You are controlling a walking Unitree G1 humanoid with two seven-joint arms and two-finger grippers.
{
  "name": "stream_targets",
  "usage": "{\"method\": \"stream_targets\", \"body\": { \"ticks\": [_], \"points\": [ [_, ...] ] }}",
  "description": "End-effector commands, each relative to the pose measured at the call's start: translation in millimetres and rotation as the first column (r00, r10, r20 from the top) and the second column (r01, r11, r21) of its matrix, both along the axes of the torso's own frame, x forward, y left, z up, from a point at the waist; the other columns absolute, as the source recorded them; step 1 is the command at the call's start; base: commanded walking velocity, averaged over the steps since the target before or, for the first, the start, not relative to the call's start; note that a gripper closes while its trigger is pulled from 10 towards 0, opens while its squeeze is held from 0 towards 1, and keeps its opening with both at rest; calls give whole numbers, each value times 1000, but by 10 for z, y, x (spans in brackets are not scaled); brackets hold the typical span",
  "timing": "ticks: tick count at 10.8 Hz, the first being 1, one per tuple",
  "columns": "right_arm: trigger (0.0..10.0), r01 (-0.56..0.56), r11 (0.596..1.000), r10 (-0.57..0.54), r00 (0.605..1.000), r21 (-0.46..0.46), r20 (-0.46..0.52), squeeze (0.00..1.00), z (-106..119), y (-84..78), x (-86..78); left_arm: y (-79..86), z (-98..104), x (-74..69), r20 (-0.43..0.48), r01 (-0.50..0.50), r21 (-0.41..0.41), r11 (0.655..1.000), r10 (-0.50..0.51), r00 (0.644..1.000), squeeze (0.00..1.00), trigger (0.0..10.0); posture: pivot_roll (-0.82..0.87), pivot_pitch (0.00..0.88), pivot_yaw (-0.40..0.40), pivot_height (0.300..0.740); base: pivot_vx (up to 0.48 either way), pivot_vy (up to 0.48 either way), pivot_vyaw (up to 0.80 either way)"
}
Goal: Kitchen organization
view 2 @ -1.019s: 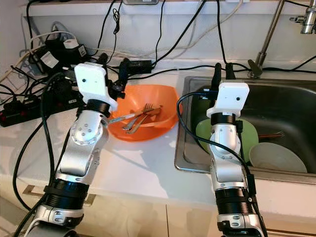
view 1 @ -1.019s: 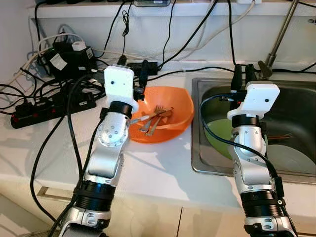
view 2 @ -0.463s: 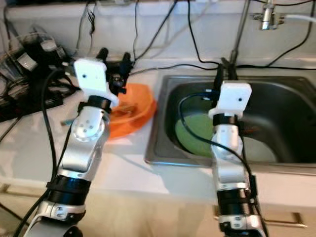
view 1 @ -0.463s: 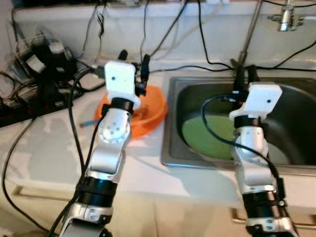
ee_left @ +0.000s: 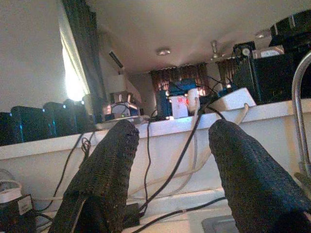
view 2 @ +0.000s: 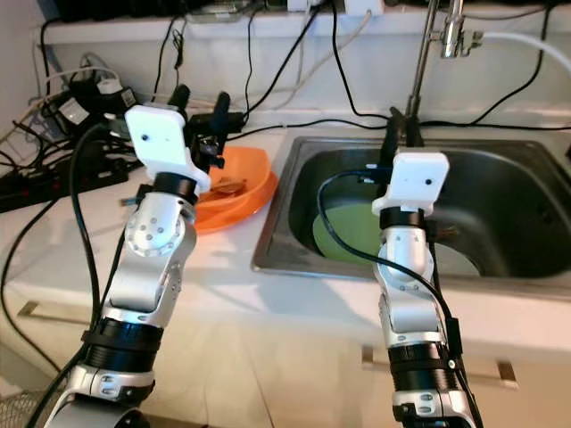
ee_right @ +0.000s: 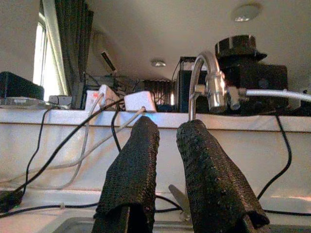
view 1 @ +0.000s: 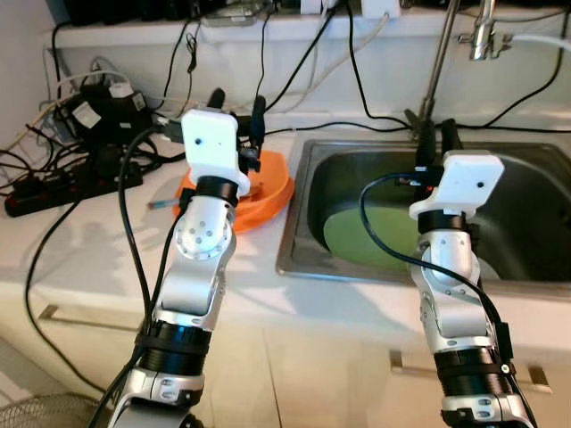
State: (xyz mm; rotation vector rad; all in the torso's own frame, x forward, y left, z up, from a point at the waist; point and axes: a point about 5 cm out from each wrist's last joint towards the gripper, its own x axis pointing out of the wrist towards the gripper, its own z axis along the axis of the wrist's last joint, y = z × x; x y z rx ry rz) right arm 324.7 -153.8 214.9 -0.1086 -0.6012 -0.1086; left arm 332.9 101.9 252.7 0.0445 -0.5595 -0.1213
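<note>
While both arms are raised over the tabletop edge, the scene reads as follows:

Left hand [view 1: 236,100]: held up above the near rim of the orange bowl, fingers [ee_left: 104,174] spread wide apart with nothing between them, pointing at the back wall.

Right hand [view 1: 434,132]: raised over the sink, fingers [ee_right: 133,170] nearly together with a narrow gap, holding nothing, pointing toward the faucet.

Orange bowl [view 1: 272,183]: on the white tabletop [view 1: 98,241], just beside the sink's left rim; utensils [view 2: 227,187] lie inside, too hidden by the arm to tell what kind.

Sink [view 1: 299,223]: steel basin set into the tabletop on the robot's right.

Green plate [view 1: 361,236]: lying in the sink bottom, partly behind the right arm.

Pale dish [view 2: 459,260]: in the sink beside the green plate, mostly hidden.

Faucet [view 1: 482,31]: at the back of the sink, its neck rising past the ledge.

Cables and power strips [view 1: 85,116]: tangled at the back left of the tabletop, with more cords hanging down the wall from the ledge.
</note>
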Motion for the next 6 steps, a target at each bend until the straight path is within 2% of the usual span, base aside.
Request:
{"method": "stream_targets", "body": {
  "ticks": [1,2,5,6],
  "points": [
    [10000,-12,1000,12,1000,0,7,0,41,37,9,79,-1,-1,-6,-29,-9,1000,29,1000,0,10000,53,0,88,740,0,0,0],
    [10000,-10,1000,10,1000,-3,1,0,30,32,10,106,-19,-4,-12,-35,-17,999,35,999,0,10000,55,0,86,740,0,0,0],
    [10000,-9,1000,9,1000,-6,-6,0,21,28,16,120,-50,6,-28,-42,-17,999,41,999,0,10000,56,5,84,740,-283,0,0],
    [10000,-11,1000,11,1000,-7,-9,0,18,25,18,122,-56,9,-32,-46,-16,999,45,998,0,10000,57,8,82,740,0,0,0]
  ]
}}
